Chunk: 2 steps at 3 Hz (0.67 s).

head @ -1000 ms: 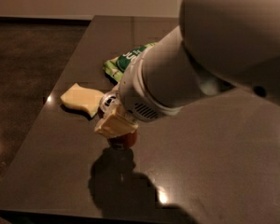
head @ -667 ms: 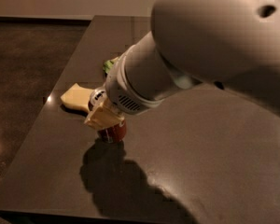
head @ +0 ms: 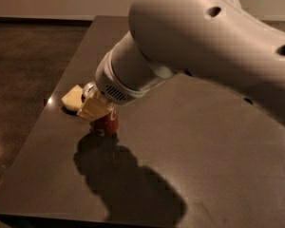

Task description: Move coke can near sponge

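Standing top-up, coke can in gripper

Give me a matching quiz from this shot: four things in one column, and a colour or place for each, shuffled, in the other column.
Things:
1 coke can
2 sponge
3 gripper
4 table

Descriptions:
A dark, flat surface
B pale yellow, near the table's left edge in view
C red, under the gripper, close beside the sponge
D tan, closed on the can's upper part

Pairs: 1-C, 2-B, 3-D, 4-A.
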Tool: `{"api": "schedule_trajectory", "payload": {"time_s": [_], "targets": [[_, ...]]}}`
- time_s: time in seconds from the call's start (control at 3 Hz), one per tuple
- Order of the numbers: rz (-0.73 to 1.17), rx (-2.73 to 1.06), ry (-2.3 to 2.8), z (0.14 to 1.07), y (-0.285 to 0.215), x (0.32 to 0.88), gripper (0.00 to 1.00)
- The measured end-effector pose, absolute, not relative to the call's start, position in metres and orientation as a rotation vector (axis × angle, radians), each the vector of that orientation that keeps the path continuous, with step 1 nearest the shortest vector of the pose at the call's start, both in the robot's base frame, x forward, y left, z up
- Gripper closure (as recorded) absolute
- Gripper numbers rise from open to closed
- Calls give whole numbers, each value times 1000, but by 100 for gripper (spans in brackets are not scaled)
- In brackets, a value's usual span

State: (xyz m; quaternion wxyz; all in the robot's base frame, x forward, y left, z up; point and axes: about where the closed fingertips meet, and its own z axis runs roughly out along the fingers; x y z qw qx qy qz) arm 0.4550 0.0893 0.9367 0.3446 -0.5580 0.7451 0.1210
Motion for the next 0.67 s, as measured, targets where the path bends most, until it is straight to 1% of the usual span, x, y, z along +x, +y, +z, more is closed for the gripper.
{"api": "schedule_trajectory", "payload": {"time_s": [0.33, 0.67], "targets": [[303, -1428, 1936, 934, 92, 465, 83], [303, -1414, 1924, 928, 91, 472, 59]]}}
